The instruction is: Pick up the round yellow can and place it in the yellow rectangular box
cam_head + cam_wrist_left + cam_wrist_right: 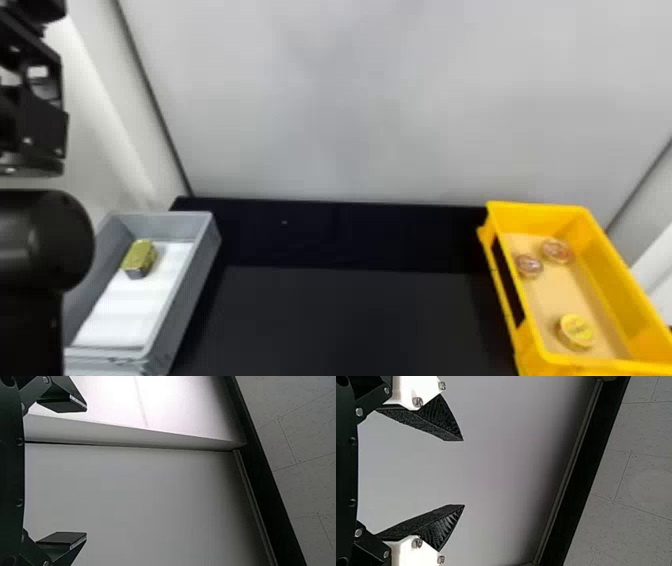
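The round yellow can (577,331) sits inside the yellow rectangular plastic box (601,267); left and right jaws are spread wide.

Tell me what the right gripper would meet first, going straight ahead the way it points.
Probably the pale wall: nothing shows between it and the open right gripper, though how far off the wall stands is unclear.

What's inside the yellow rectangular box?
The yellow rectangular box holds the round yellow can at its near end and two reddish round tins toward its far end, all on a tan liner. The liner hides whatever is beneath it.
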Controlling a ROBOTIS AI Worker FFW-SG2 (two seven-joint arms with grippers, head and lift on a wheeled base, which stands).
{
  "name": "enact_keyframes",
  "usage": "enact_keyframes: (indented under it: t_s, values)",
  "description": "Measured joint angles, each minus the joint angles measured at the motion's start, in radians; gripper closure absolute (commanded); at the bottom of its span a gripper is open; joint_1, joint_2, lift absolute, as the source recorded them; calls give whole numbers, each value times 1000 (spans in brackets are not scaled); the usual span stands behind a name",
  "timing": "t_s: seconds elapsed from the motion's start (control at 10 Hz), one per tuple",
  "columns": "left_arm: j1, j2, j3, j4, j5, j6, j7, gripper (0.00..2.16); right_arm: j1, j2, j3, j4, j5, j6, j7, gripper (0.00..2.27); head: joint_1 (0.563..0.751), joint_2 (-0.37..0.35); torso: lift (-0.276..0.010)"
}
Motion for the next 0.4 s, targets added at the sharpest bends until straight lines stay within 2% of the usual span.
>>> enact_keyframes:
  t_s: [0.4]
  values:
    - [0, 0, -1, 0, 0, 2, -2, 140, -35, 1, 13, -3, -32, 29, -18, 392, 663, 54, -8]
